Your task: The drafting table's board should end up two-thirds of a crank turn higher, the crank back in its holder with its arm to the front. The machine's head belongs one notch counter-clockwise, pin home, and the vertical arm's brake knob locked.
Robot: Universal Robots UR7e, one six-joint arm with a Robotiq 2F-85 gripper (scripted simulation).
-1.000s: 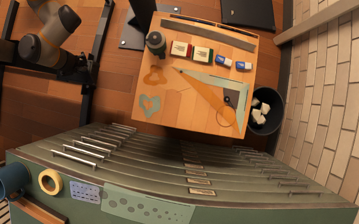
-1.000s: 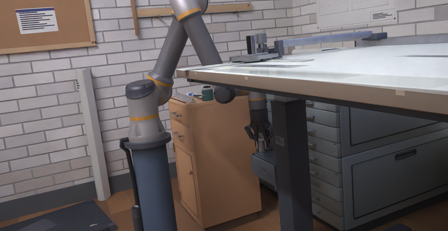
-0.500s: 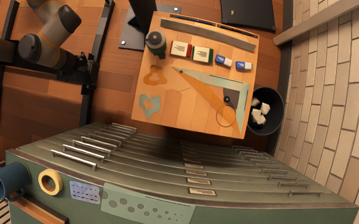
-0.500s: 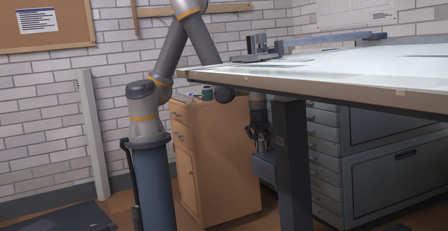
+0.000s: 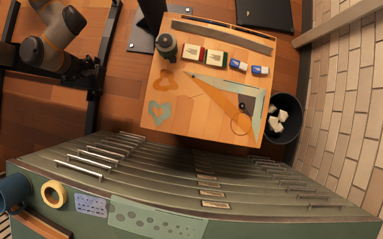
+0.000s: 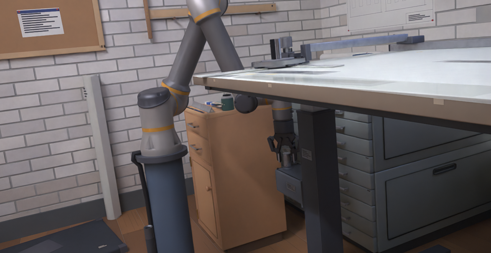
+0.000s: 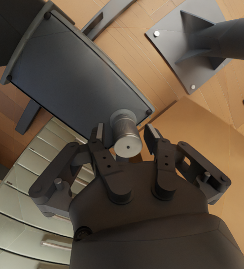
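The crank's arm is hidden; only its grey knurled handle (image 7: 126, 135) shows, standing upright on a dark box (image 7: 72, 82) fixed to the drafting table's leg (image 6: 319, 179). My gripper (image 7: 124, 134) points straight down under the board's front edge (image 6: 343, 93), its fingers open on either side of the handle (image 6: 286, 157) and holding nothing. On top of the board (image 6: 395, 66) the drafting machine's head (image 6: 281, 54) sits at the far left corner, with a long arm (image 6: 357, 41) running right. Its pin and the brake knob are too small to tell apart.
A green flat-file cabinet (image 5: 175, 184) with several drawers stands behind the table leg. A wooden side cabinet (image 6: 233, 172) stands left of my wrist, its top (image 5: 209, 80) carrying a bottle, erasers and set squares. A bin (image 5: 283, 118) with paper balls sits by the brick wall.
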